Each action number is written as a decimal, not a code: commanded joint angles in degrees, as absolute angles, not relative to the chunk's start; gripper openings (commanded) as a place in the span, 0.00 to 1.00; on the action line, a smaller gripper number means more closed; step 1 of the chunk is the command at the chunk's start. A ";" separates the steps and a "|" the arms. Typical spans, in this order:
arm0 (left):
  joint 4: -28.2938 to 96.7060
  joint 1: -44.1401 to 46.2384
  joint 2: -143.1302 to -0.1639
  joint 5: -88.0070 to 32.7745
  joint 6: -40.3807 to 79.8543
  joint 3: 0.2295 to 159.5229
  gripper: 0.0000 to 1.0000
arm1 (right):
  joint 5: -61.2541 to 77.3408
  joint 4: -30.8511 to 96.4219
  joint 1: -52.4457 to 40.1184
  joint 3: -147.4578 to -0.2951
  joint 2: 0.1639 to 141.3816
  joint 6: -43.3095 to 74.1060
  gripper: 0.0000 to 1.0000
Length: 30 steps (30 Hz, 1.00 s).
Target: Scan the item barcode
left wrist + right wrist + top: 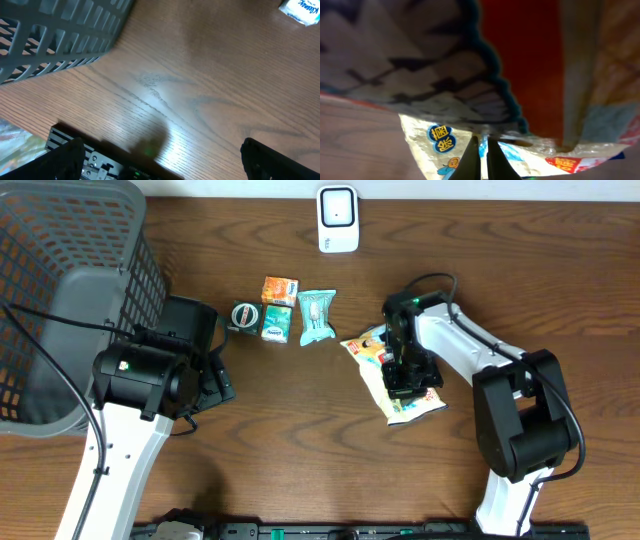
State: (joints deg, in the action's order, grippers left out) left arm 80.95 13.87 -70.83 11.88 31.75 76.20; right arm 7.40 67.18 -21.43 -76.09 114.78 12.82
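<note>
- While the left arm waits off to one side, the overhead view shows the snack bag (372,352) lying flat on the table (300,440). It sits on the robot's side of the scanner (338,218) and a little to its right. Its long axis slants, with one end pointing back toward the scanner and the other running away from it and rightward.
- In the same view the right gripper (405,380) stands over the bag's middle, so the bag lies straight beneath the jaws. The left gripper (222,380) is well off to the scanner's left, by the basket (60,300), with the small packets (290,315) between it and the bag. The right arm is plainly the nearer one.
- In the left wrist view the jaws are spread wide over bare wood and hold nothing. The bag does not show, only the basket wall and a corner of a tissue pack (300,10).
- In the right wrist view the fingertips (473,165) are pressed together against the bag's crinkled film. Whether a fold is caught between them cannot be told.
- The coming move likely turns on carrying the bag away from the robot and slightly left to the scanner. No barcode is visible yet.
</note>
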 commanded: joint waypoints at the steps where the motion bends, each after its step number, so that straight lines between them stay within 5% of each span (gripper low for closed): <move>1: 81.14 13.58 -70.72 11.57 32.47 76.23 0.98 | 9.61 66.96 -21.80 -78.32 114.78 14.52 0.02; 8: 81.14 13.58 -70.72 11.60 32.47 76.23 0.98 | 8.91 71.16 -21.58 -92.36 114.76 13.02 0.08; 15: 81.14 13.58 -70.72 11.60 32.47 76.23 0.98 | 2.28 66.70 -21.58 -95.81 114.89 13.21 0.28; 30: 81.14 13.58 -70.72 11.60 32.47 76.23 0.98 | 7.62 47.27 -24.47 -76.60 114.98 17.41 0.15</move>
